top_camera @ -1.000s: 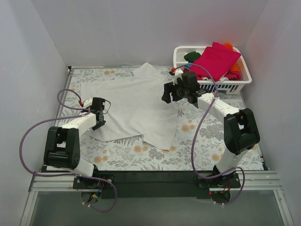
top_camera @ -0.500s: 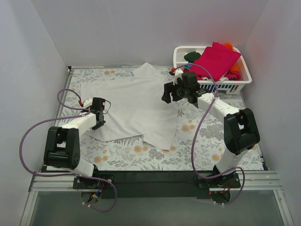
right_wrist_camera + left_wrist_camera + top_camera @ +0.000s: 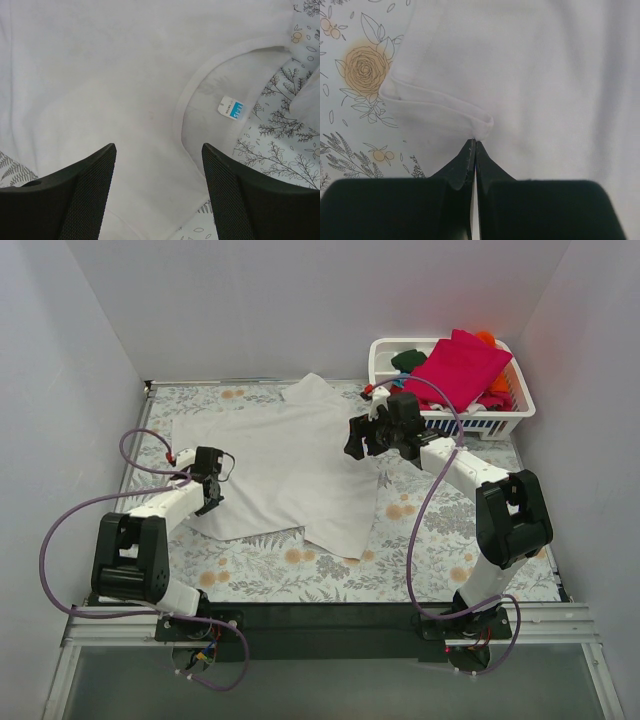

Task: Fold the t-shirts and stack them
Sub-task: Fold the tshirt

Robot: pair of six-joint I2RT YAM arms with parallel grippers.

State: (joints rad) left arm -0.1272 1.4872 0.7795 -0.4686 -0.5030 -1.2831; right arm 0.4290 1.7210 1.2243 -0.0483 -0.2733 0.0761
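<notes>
Behind right hand [image 3: 352,443]: basket [image 3: 470,424] with magenta t-shirt [image 3: 455,365] | right hand released over white t-shirt [image 3: 290,455] | left hand [image 3: 474,146] clenched on hem

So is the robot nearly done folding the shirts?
Not nearly. Nothing on the table is folded or stacked yet. The white shirt lies spread out, the left gripper pinching its edge, the right gripper open above the collar. The coloured shirts sit in the basket.
</notes>
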